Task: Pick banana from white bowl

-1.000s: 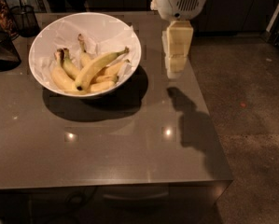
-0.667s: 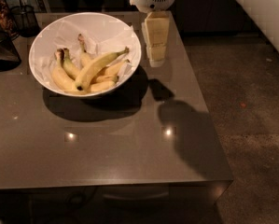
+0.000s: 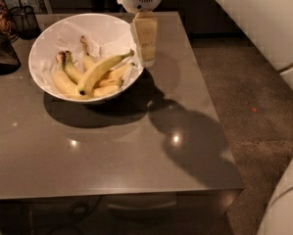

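Just beside the rim of the white bowl [image 3: 42, 55] hung the gripper [image 3: 147, 60], its opening impossible to tell.
The banana [image 3: 103, 69] lay topmost; glossy grey table [image 3: 136, 155], speckled floor [image 3: 229, 87] beyond.

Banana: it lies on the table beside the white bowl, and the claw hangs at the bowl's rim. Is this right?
No. The camera view shows the banana lying inside the white bowl, across other bananas, not on the table. The claw does hang at the bowl's rim.

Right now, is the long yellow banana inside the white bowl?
Inside: the long yellow banana lies on shorter bananas in the white bowl; gripper beside its rim.
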### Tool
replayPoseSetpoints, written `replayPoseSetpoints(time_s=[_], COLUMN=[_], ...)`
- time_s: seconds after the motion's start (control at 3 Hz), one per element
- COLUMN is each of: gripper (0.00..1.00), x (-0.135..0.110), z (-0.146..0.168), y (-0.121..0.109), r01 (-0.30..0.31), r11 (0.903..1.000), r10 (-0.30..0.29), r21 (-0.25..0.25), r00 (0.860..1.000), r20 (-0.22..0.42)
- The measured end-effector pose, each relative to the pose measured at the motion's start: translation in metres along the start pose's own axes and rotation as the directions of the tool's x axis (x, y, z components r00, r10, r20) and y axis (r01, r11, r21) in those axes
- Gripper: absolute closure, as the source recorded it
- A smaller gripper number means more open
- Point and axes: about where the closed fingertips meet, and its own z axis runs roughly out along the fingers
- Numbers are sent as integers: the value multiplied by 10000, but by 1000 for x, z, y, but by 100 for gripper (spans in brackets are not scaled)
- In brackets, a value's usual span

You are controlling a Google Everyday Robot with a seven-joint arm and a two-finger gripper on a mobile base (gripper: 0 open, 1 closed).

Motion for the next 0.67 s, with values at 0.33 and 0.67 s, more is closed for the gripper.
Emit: replayPoseSetpoints(time_s=[0.33,0.67], gripper=[0,0], x=[-7,-18], z=[7,20], y=[-19,-38], r01=[388,1006], r11=[9989,9946], r10=[-388,-1002], r21=[270,248], r00=[9992,9948], r20=[-6,-162])
